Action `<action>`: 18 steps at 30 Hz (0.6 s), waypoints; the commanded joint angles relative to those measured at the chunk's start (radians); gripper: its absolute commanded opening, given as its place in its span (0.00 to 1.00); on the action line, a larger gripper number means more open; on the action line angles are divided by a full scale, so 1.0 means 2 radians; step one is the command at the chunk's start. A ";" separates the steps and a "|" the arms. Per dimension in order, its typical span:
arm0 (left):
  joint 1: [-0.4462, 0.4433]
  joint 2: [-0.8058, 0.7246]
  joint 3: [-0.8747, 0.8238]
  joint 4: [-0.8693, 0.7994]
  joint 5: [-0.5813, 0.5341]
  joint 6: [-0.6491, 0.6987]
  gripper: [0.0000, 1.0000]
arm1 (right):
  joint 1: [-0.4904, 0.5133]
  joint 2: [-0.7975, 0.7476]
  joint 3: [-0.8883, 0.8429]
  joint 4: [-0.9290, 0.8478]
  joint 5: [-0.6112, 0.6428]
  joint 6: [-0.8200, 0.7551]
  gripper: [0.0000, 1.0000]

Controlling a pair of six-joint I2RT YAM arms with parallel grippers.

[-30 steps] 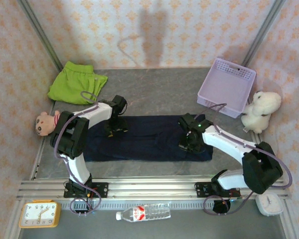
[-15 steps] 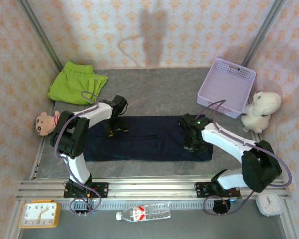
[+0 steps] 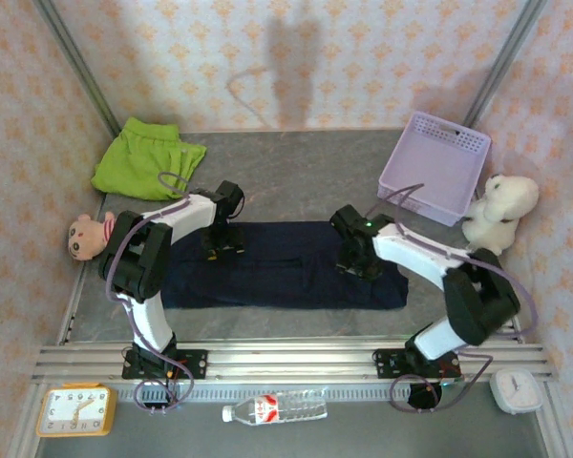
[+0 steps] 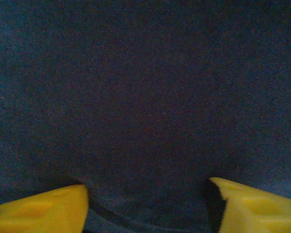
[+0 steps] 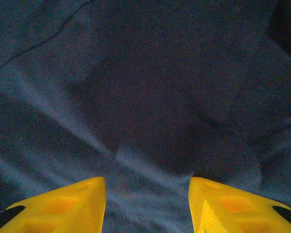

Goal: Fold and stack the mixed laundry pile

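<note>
A dark navy garment point(image 3: 282, 265) lies spread flat in a long band across the middle of the table. A lime-green garment point(image 3: 141, 157) sits bunched at the far left corner, apart from both arms. My left gripper point(image 3: 223, 244) is down on the navy cloth near its far left edge. In the left wrist view its yellow fingers point(image 4: 43, 208) stand wide apart, open point(image 4: 145, 196), with navy fabric point(image 4: 145, 97) below. My right gripper point(image 3: 357, 260) hovers low over the right part of the garment. Its jaws are open point(image 5: 146, 189) above creased navy cloth point(image 5: 150, 111).
A lavender basket point(image 3: 435, 167) stands at the far right, with a white plush toy point(image 3: 501, 210) beside it. A small doll point(image 3: 86, 237) lies at the table's left edge. A clock point(image 3: 74, 410), a bottle point(image 3: 277, 408) and a timer point(image 3: 516, 389) sit in front of the rail.
My right gripper has opened and let go of the navy cloth, shifting a little toward the far side. The left gripper has stayed in place on the garment.
</note>
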 commanded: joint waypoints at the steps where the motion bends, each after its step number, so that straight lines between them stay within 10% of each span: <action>1: -0.002 0.015 -0.021 0.007 0.001 0.007 0.50 | -0.004 0.056 0.029 0.037 0.010 0.028 0.48; 9: -0.001 -0.030 -0.086 0.037 0.017 -0.026 0.00 | -0.023 0.197 0.161 0.052 -0.001 -0.001 0.49; 18: -0.006 -0.052 -0.125 0.083 0.100 -0.080 0.00 | -0.058 0.397 0.454 -0.030 0.000 -0.060 0.49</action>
